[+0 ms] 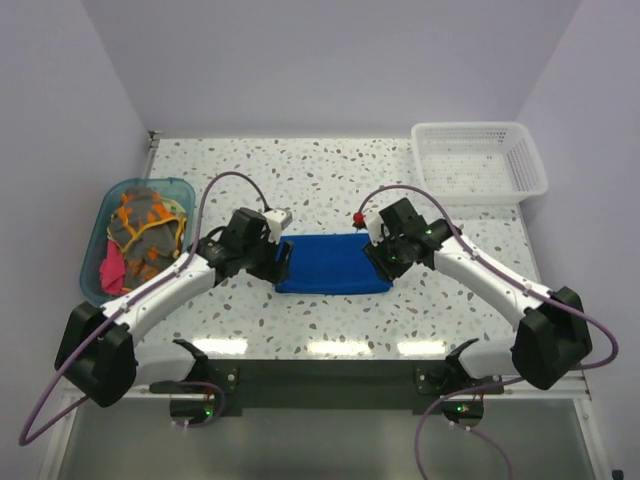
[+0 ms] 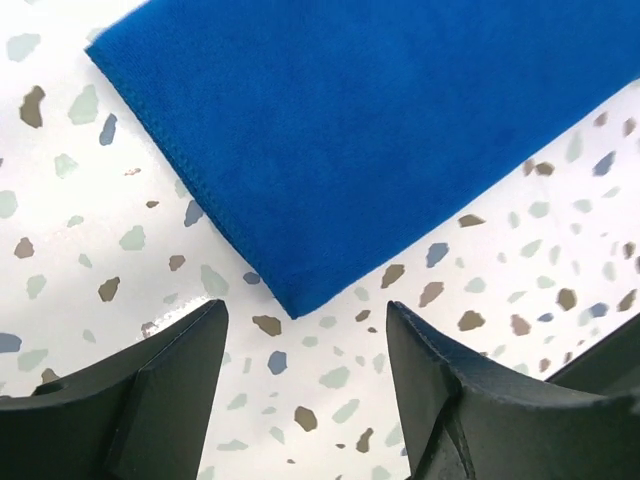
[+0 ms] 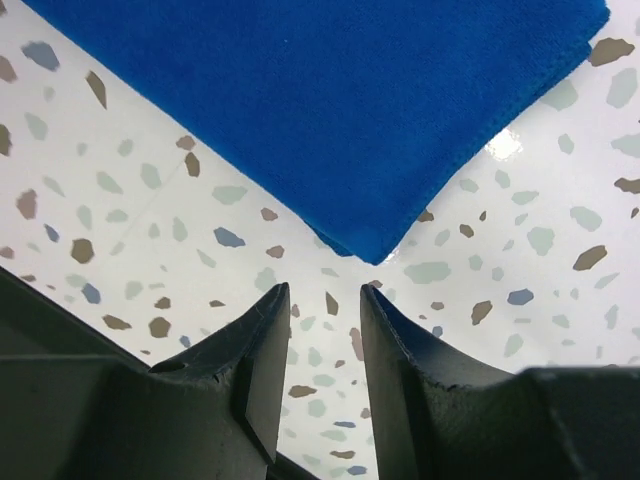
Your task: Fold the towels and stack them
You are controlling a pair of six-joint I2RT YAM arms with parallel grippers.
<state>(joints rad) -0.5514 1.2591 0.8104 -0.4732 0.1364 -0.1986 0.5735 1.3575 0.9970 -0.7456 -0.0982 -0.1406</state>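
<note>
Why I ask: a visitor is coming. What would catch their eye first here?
The royal blue towel lies folded flat on the table, with the left gripper and right gripper at its two ends, both open and empty. Far left, a teal tub holds a heap of colourful towels.

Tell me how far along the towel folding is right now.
Done: one blue towel lies flat on the table and looks folded. In hand: nothing; the left tool and right tool sit open just off its two ends, gripping nothing. Left: the crumpled towels in the teal tub need folding, and there is no stack yet.
</note>
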